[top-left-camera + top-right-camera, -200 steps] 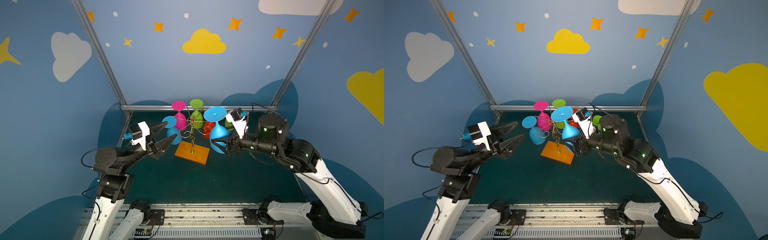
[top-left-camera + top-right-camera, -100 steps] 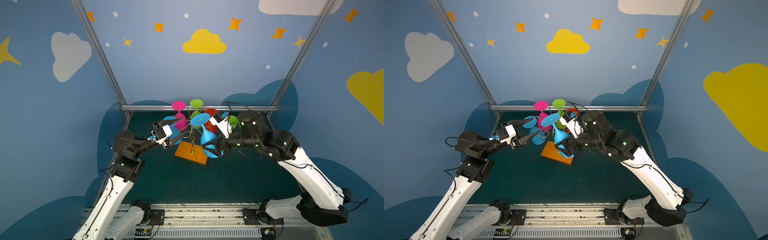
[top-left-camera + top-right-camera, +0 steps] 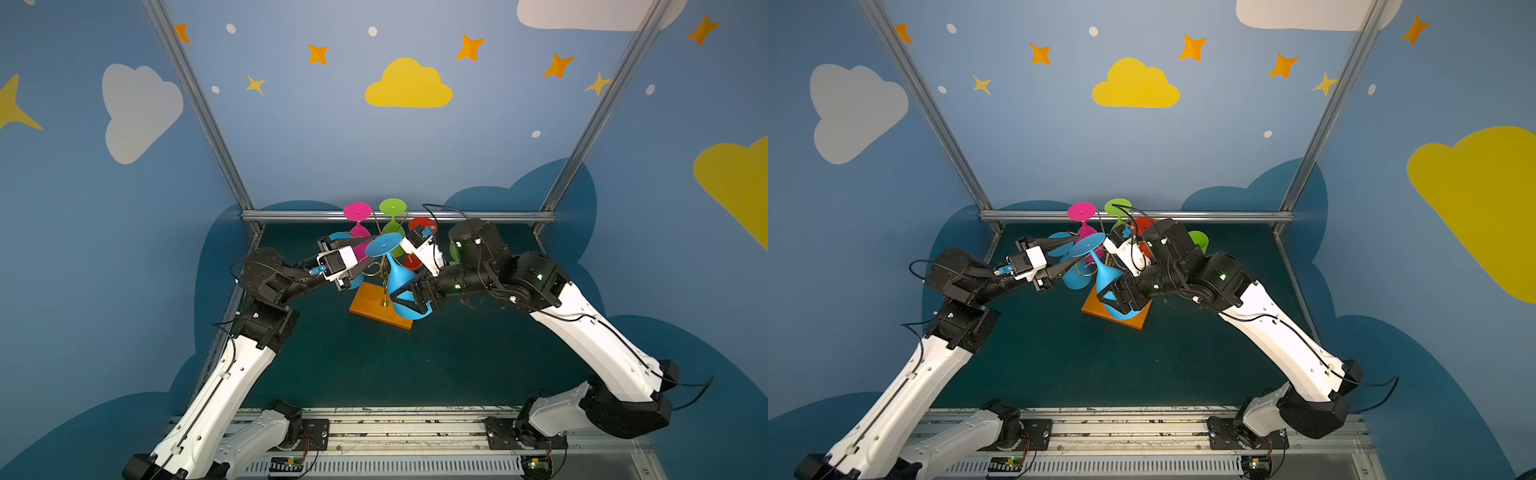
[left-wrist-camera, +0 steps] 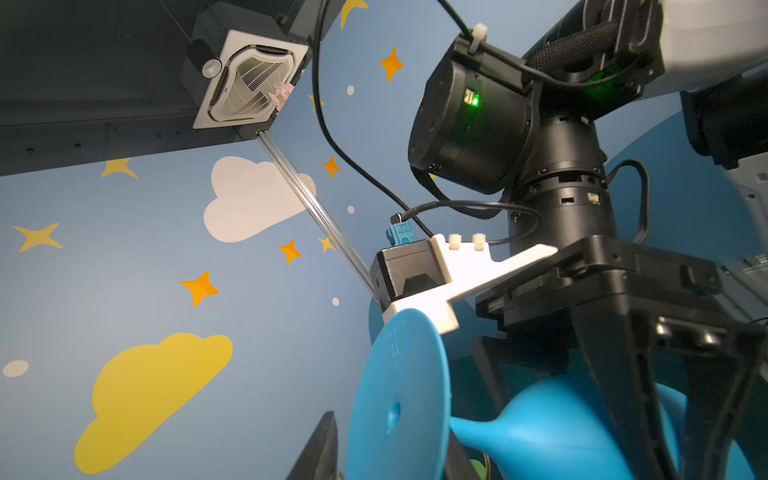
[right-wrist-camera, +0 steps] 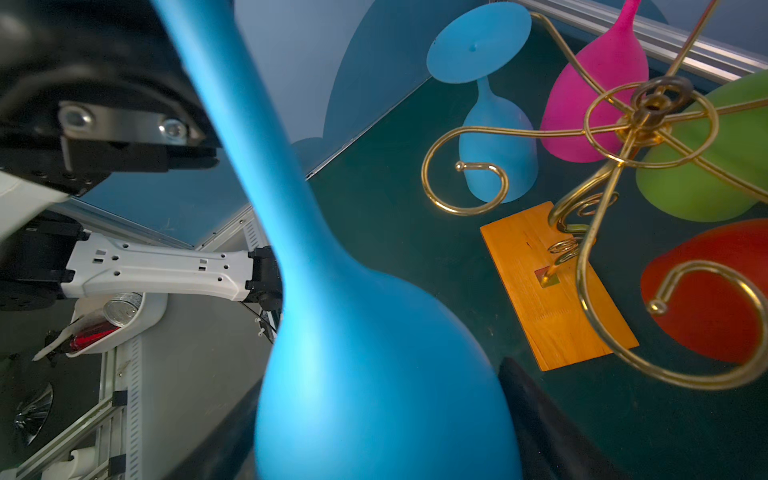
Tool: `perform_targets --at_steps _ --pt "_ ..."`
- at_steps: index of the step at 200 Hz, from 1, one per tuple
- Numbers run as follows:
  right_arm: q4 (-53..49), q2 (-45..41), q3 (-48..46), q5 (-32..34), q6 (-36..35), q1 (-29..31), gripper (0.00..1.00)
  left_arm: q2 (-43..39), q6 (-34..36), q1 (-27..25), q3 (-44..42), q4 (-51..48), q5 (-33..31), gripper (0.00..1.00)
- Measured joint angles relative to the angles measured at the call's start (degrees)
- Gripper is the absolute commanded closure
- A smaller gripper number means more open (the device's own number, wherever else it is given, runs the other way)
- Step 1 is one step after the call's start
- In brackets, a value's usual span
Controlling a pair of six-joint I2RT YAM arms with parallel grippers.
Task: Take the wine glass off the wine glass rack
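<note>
Both arms have swung to mid-frame, where the right claw (image 3: 409,305) pinches the blue glass (image 3: 401,277) by its bowl, off the rack (image 3: 368,301), while the left claw (image 3: 372,252) narrows around its foot, grip unclear; a handover would probably need it shut firmly.

Blue wine glass (image 5: 365,374) between jaws (bowl gripped), apart from wine glass rack (image 5: 536,299).

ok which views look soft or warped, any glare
Both top views: sharp and evenly lit, though frame posts splay outward. Left wrist view: the blue glass close to the lens is soft. Right wrist view: broad sheen on its bowl, and the rack blurs at its nearest curl.
</note>
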Motion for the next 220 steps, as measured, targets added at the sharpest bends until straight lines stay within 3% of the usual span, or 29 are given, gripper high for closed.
perform_targets --at_steps 17,32,65,90,162,220 --pt "0.26 0.02 0.26 0.02 0.11 0.02 0.74 -0.22 0.35 -0.09 -0.09 -0.37 -0.02 0.86" --pt "0.07 0.02 0.7 -0.26 0.61 0.02 0.67 -0.74 1.55 -0.09 -0.52 -0.46 -0.55 0.97" --pt "0.87 -1.22 1.27 -0.57 2.56 0.0 0.34 -1.95 2.64 0.57 -1.7 -0.59 -3.5 0.97" --pt "4.09 -3.13 -0.94 -0.37 2.86 0.04 0.21 -3.5 1.05 0.24 -2.34 -1.68 -6.82 0.97" --pt "15.1 -19.02 -15.89 1.46 3.17 -3.21 0.17 -7.02 -13.6 1.38 -5.95 -5.53 -19.23 0.97" --pt "22.75 -31.34 -24.57 7.26 6.49 -4.26 0.25 -7.1 -23.02 2.12 -6.08 -6.01 -20.48 0.97"
